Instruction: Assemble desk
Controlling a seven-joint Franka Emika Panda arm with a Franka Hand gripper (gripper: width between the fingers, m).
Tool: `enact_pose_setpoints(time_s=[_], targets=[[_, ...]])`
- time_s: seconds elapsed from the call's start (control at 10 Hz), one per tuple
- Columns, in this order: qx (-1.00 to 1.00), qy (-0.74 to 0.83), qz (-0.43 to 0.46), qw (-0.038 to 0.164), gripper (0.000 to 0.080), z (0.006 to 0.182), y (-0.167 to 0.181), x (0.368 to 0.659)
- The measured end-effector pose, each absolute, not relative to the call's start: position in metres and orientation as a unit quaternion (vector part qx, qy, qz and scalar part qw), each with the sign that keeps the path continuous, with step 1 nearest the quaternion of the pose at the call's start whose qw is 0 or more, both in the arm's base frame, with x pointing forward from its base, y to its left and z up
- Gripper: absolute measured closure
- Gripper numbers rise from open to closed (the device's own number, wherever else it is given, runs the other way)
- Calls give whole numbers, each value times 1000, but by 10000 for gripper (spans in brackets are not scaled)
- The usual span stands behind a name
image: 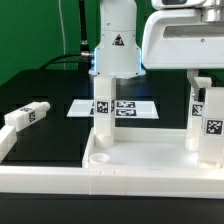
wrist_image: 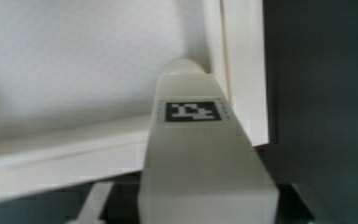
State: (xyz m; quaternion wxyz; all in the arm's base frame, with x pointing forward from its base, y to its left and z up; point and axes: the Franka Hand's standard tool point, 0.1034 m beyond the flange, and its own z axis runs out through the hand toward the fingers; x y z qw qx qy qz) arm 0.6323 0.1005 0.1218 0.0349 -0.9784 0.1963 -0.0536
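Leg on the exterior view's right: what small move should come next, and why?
Probably twist it downward: the leg looks gripped, stands upright at a corner of the panel, and the wrist view shows its tip at the rim corner, so seating it seems next.

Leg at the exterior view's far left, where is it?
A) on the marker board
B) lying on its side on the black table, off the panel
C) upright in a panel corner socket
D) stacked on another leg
B: the leg lies on its side on the black table, apart from the desk panel and from the marker board.
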Motion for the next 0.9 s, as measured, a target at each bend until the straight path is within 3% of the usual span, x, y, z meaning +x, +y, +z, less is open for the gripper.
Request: enact_pose_setpoints(time_s=[0.9], targets=[[-806, 589, -23, 58, 509, 121, 99, 630]])
